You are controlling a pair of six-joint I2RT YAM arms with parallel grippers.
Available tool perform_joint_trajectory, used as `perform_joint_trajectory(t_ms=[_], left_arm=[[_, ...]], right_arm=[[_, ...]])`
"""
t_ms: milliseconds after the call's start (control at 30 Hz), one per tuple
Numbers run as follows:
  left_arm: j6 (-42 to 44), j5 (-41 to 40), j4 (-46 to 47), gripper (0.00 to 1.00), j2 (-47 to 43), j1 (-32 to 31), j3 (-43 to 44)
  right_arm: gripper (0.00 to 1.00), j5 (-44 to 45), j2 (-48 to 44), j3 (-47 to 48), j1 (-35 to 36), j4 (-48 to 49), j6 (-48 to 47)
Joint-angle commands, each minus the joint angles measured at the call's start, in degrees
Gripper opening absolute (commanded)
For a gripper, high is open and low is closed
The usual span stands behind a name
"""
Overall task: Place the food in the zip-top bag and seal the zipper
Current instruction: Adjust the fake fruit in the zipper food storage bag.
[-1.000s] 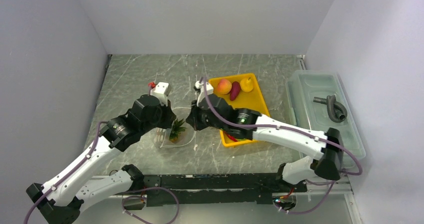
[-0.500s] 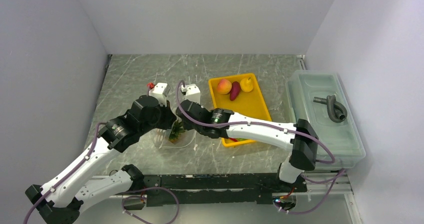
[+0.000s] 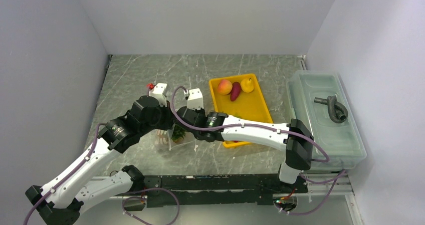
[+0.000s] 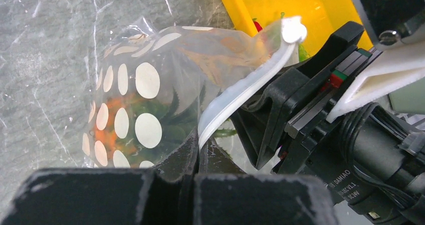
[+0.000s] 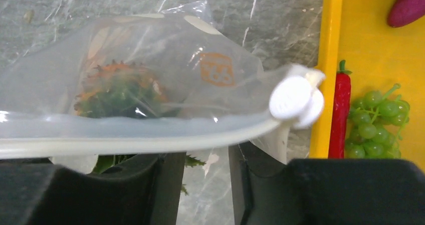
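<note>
The clear zip-top bag [image 4: 140, 94] with white dots holds the orange pineapple [image 5: 120, 87] [image 3: 176, 135] and lies between both arms. My left gripper [image 4: 198, 147] is shut on the pale zipper [image 4: 240, 89] at the bag's mouth and holds that edge up. My right gripper [image 5: 208, 182] is open, its fingers [image 5: 168, 180] just under the zipper [image 5: 150, 140], near its white round end [image 5: 295, 102]. The peach [image 3: 225, 86], purple piece [image 3: 235, 91] and pear [image 3: 246, 84] lie at the far end of the yellow tray [image 3: 253, 107]. The red chilli [image 5: 341, 115] and green grapes [image 5: 378, 122] lie at its near end.
A translucent lidded bin [image 3: 326, 130] with a grey hose piece [image 3: 333, 107] on it stands at the right wall. The right forearm [image 3: 255, 132] reaches across the tray's near end. Grey walls close in the marble table [image 3: 140, 74].
My right gripper has come down and turned at the bag's mouth. My left gripper has stayed on the bag and the bag has shifted slightly.
</note>
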Motion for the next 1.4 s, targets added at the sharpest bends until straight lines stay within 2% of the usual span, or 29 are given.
perform_joint_trajectory(t_ms=[0, 200, 500, 767, 1000, 1233, 1367], left_arm=[[-1.0, -0.8, -0.1, 0.0, -1.1, 0.2, 2.6], [-1.0, -0.9, -0.3, 0.0, -0.9, 0.1, 2.9], [-0.9, -0.7, -0.6, 0.0, -1.3, 0.2, 2.5], [-1.0, -0.6, -0.3, 0.0, -1.6, 0.2, 2.1], [-0.8, -1.0, -0.8, 0.0, -1.1, 0.2, 2.9], [-1.0, -1.0, -0.8, 0.0, -1.2, 0.1, 3.1], [-1.0, -1.2, -0.8, 0.0, -1.2, 0.1, 3.4]], right_arm=[[0.43, 3.9, -1.1, 1.8, 0.5, -1.8, 1.0], [0.56, 4.4, -1.0, 3.0, 0.9, -2.3, 1.1], [0.58, 1.4, -6.1, 1.9, 1.6, 2.0, -0.7], [0.51, -1.6, -8.9, 0.1, 1.7, 7.5, -2.3], [0.4, -4.9, -4.8, 2.5, 1.7, 8.1, -2.4], [0.36, -5.9, -1.9, 2.6, 1.7, 8.2, -1.5], [0.28, -7.3, -1.4, 1.8, 1.7, 8.7, -1.1]])
